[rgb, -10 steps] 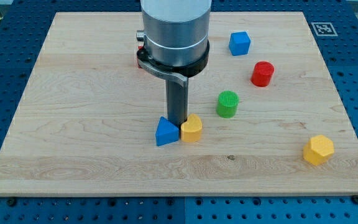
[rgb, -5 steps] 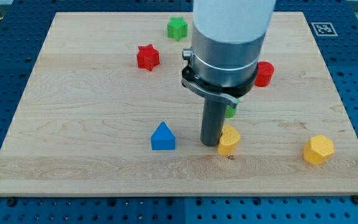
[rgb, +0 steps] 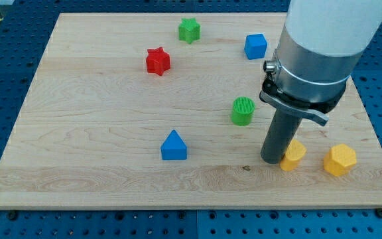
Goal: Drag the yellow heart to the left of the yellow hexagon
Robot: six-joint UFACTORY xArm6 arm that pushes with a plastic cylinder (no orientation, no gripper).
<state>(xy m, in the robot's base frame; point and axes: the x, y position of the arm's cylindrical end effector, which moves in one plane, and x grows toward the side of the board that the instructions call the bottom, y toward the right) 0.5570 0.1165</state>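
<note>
camera view has my tip (rgb: 273, 160) down on the wooden board (rgb: 78, 133), pressed right against the view's left side of the yellow heart (rgb: 293, 155) — it's just a bare rod, so nothing's held, only touching. the heart sits near the view's bottom right, just left of the yellow hexagon (rgb: 340, 160) with a small gap between them. green cylinder (rgb: 243, 111) is up and to the left of my tip, blue house-shaped block (rgb: 174, 145) well off to the left — red star (rgb: 158, 60), green star (rgb: 190, 30) and blue cube (rgb: 256, 46) sit toward the view's top.
</note>
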